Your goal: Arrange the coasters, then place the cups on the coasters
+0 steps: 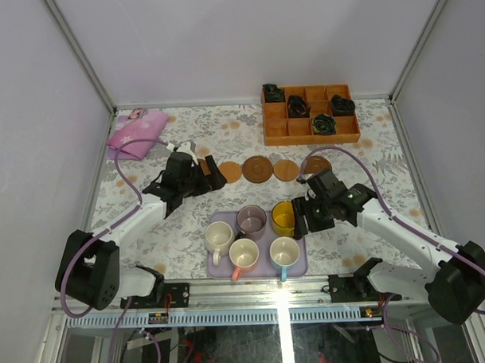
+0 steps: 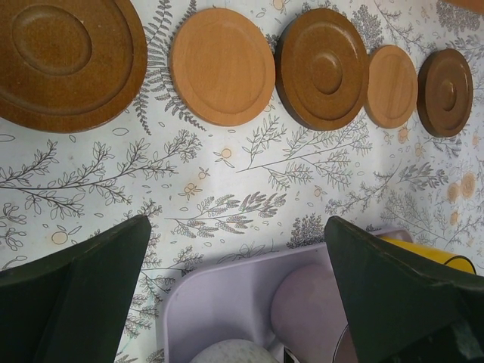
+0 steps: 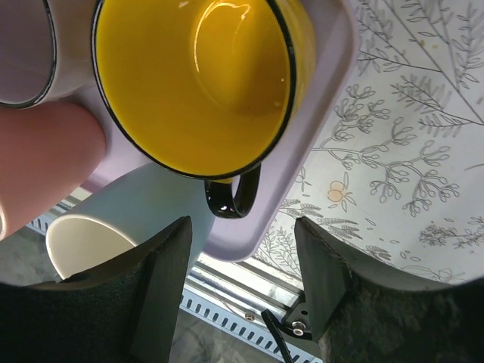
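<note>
Five brown coasters lie in a row on the floral cloth: a large dark one, a tan one, a dark one, a small tan one and a dark one. My left gripper hangs open and empty between that row and the lilac tray. On the tray stand the cream cup, mauve cup, yellow cup, pink-handled cup and pale blue cup. My right gripper is open, its fingers either side of the yellow cup's dark handle and just short of it.
An orange-brown compartment box holding black cable bundles stands at the back right. A pink pouch lies at the back left. The tray's corner sits close to the table's front rail. White walls enclose three sides.
</note>
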Controlling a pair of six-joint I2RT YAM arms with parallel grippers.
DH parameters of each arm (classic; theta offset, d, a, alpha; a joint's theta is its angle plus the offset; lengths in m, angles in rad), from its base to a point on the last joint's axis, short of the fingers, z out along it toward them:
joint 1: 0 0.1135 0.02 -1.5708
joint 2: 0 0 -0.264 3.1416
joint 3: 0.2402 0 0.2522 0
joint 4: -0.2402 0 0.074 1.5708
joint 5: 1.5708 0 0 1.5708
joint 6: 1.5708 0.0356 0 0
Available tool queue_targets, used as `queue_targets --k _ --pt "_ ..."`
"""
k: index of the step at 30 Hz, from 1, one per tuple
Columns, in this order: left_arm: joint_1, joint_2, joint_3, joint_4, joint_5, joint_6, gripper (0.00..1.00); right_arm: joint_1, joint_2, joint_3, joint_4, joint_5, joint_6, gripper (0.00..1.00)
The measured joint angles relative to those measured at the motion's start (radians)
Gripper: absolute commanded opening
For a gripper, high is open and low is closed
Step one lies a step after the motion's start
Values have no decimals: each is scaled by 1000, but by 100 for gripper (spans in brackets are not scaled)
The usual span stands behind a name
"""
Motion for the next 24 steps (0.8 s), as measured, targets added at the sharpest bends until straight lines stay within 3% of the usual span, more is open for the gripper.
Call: queue_targets --k 24 --pt "0 23 -3 12 -6 0 100 35 153 -36 146 -42 -11 56"
